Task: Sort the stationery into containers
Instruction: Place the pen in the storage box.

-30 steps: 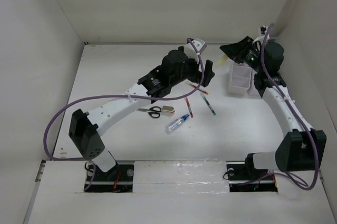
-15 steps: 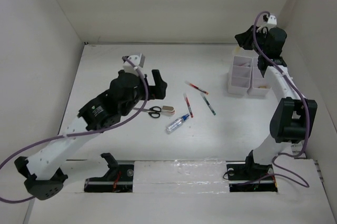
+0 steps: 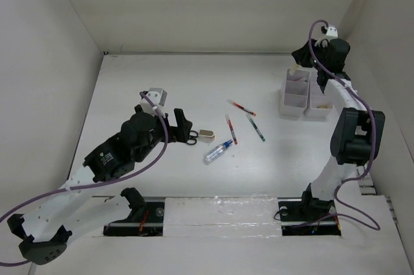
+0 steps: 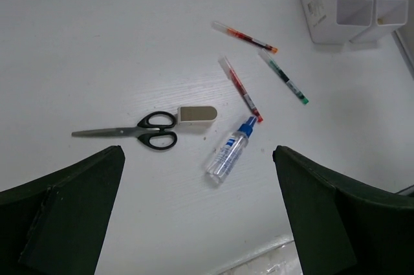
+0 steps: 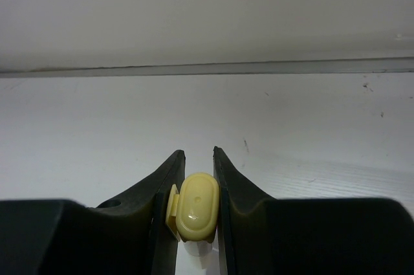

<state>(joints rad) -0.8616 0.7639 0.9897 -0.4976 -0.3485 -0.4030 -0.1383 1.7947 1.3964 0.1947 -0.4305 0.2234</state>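
- Right gripper (image 5: 198, 158): clamped on one yellow highlighter (image 5: 197, 213), beside two bins (image 3: 285, 104).
- Left gripper (image 4: 194, 152): wide open, empty.
- Table (image 4: 97, 42): two red pens (image 4: 240, 84), one green pen (image 4: 284, 77), scissors (image 4: 145, 131), eraser block (image 4: 197, 114), bottle (image 4: 229, 152), label illegible.

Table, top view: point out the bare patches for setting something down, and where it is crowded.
Bare: the table's far-left area, beyond the scissors; the strip between the green pen and the bins; the near-right ground between the bottle and the right arm's base. Crowded: the centre, where scissors, eraser block, bottle and red pens lie close together.
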